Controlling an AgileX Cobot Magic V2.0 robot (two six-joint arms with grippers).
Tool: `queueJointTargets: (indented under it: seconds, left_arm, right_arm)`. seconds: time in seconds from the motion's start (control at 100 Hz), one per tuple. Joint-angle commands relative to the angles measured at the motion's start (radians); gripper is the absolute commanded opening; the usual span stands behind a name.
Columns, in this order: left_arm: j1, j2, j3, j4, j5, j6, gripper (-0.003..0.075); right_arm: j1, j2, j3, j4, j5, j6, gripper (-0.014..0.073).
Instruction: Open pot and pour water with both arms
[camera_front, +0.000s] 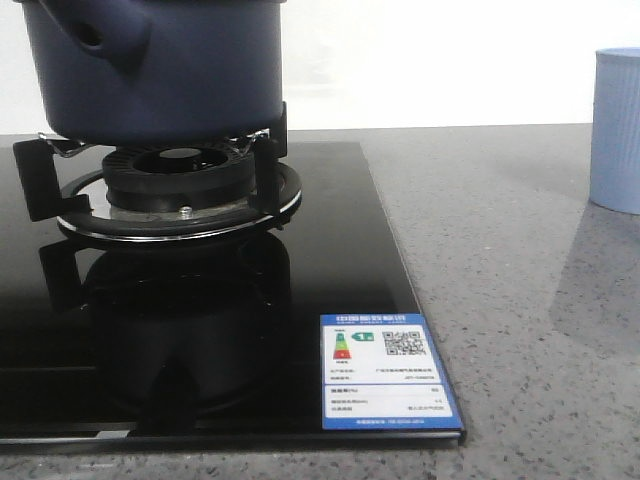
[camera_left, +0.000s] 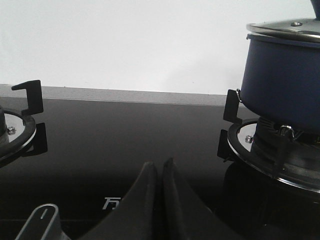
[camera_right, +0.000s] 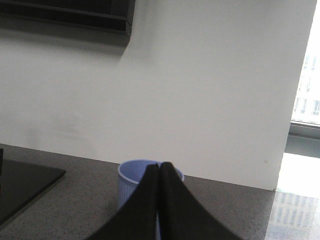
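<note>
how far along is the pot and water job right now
The lid sits on the blue pot, which stands on the burner. The light blue cup stands upright on the counter, apart from the hob. Both the left gripper and right gripper are shut and empty. This fits either before opening, or after pouring with the lid put back.

Left gripper (camera_left: 161, 167) pressed shut, dark fingers (camera_left: 145, 200) tip to tip, held low and level, nothing between the pads; right gripper (camera_right: 159, 167) likewise closed, fingers (camera_right: 175, 205) meeting in a narrow seam, held level, empty.
</note>
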Motion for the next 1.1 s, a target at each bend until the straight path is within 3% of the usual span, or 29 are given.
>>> queueJointTargets:
  seconds: [0.0, 0.48, 0.63, 0.7, 0.8, 0.94, 1.03, 1.09]
  left_arm:
    - [-0.008, -0.027, 0.016, -0.011, -0.074, -0.008, -0.0016]
    - [-0.008, -0.027, 0.016, -0.011, -0.074, -0.008, -0.0016]
    - [-0.008, -0.027, 0.016, -0.011, -0.074, -0.008, -0.0016]
    - [-0.008, -0.027, 0.016, -0.011, -0.074, -0.008, -0.0016]
    - [-0.008, -0.027, 0.016, -0.011, -0.074, -0.008, -0.0016]
    - [-0.008, -0.027, 0.016, -0.011, -0.074, -0.008, -0.0016]
    - [-0.008, -0.027, 0.016, -0.011, -0.074, -0.008, -0.0016]
    - [-0.008, -0.027, 0.016, -0.011, -0.074, -0.008, -0.0016]
  right_arm:
    - [0.0, -0.011, -0.023, 0.012, -0.005, -0.003, -0.0053]
    - [0.0, -0.011, -0.023, 0.014, 0.009, -0.003, -0.0053]
    - [0.0, -0.009, -0.014, 0.138, 0.019, -0.05, -0.0053]
    - [0.0, -0.007, 0.006, 0.334, 0.037, -0.243, -0.0053]
    - [0.0, -0.007, 0.032, 0.716, 0.064, -0.635, -0.0053]
    - [0.0, -0.007, 0.032, 1.202, 0.253, -1.1, -0.0053]
    - [0.0, -0.007, 0.034, 1.358, 0.35, -1.277, -0.0053]
    - [0.0, -0.007, 0.04, 1.377, 0.348, -1.307, -0.0053]
